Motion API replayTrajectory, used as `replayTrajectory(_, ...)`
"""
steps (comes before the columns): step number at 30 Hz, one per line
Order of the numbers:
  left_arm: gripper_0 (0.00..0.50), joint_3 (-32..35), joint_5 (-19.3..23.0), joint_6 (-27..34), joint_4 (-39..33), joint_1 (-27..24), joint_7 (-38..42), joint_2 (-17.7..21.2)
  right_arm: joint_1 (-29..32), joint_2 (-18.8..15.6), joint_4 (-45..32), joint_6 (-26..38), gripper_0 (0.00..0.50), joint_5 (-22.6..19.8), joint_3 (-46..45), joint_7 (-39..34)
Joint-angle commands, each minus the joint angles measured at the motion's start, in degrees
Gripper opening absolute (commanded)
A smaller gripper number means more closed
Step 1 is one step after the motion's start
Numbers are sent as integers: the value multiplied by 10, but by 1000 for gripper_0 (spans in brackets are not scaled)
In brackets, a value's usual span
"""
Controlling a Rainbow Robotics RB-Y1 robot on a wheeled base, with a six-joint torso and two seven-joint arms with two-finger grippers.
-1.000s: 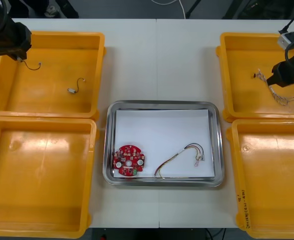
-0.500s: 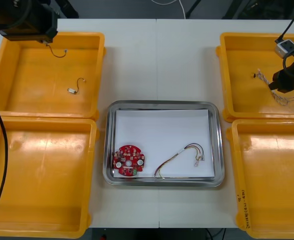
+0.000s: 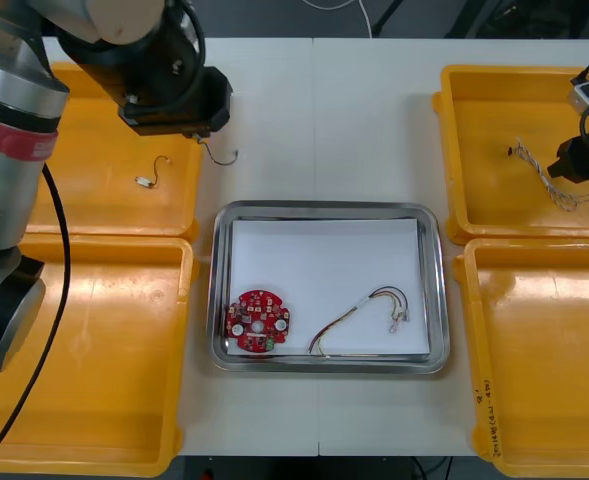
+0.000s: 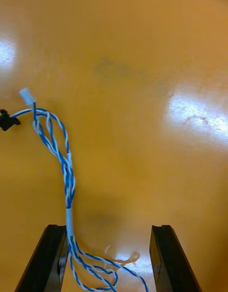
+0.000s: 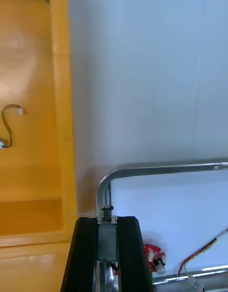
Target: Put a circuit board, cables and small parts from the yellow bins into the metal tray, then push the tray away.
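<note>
With the left claw (image 5: 107,221): pinches a thin black cable (image 3: 219,153) by one end, tail dangling loose just below. Hangs over bare table (image 3: 314,120), just past the rim of the far left bin (image 3: 198,200), corner of the metal tray (image 3: 324,209) right beyond the fingertips. Could drop the cable short of the tray if opened here, or leave the tail draped over the rim; needs carrying well inside first. Farther in, could land tangled with the circuit board (image 3: 259,322) or the red and yellow cable (image 3: 359,318).

With the right claw (image 4: 110,232): stands spread over the floor of the far right bin (image 3: 494,190), twisted blue and white cable (image 4: 66,173) beside one finger, loops between both. Risks catching a single loop and dragging instead of lifting.
</note>
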Motion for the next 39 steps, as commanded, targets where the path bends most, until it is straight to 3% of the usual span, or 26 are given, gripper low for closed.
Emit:
replayTrajectory(1,0,-54,19,4,-16,-6,47,-19,-58,5,39,-19,500,-4,2,21)
replayTrajectory(6,0,-98,39,1,0,-6,55,-21,-75,17,78,-36,500,-19,-3,16)
replayTrajectory(17,0,-173,38,-56,21,0,69,-21,-72,31,100,-20,500,-20,-7,16)
replayTrajectory(23,0,-206,31,-123,21,30,73,-18,-57,33,101,-23,500,-22,-7,23)
replayTrajectory(39,0,-269,11,-214,21,84,77,1,-27,44,101,-61,500,-33,-8,35)
